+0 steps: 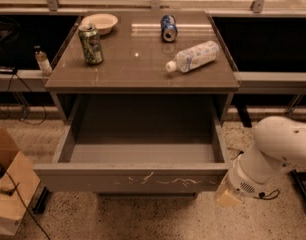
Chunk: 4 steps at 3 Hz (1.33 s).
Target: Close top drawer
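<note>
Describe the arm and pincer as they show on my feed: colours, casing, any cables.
The arm is a smooth, glossy white shell with bulbous, rounded segments. Its wrist section carries a small patch of dark dots, like a grille, and a thin dark cable loops beneath it. The pincer is pale tan and blocky, and sits at lower right, just off the right front corner of the top drawer.
</note>
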{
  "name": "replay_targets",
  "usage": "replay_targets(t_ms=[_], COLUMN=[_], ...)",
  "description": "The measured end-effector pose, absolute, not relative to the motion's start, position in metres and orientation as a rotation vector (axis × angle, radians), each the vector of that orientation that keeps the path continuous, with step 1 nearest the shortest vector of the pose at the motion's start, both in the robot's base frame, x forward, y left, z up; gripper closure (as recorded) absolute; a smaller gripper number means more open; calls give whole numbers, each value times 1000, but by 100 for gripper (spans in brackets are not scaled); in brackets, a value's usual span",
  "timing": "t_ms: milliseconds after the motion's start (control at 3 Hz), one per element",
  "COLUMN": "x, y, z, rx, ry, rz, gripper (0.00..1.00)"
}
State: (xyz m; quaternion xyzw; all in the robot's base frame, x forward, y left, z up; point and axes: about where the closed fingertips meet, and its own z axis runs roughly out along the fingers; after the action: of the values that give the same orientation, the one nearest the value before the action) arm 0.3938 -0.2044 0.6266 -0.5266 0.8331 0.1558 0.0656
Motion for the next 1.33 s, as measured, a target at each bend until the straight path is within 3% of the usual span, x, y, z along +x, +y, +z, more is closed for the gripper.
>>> replay_targets(t_ms=[667, 1333], x=[429, 504], y=[-209, -151], z=[620, 628], rx=[-1570, -1650], ry=[2480, 2250], rz=[451, 362], gripper=[100, 100])
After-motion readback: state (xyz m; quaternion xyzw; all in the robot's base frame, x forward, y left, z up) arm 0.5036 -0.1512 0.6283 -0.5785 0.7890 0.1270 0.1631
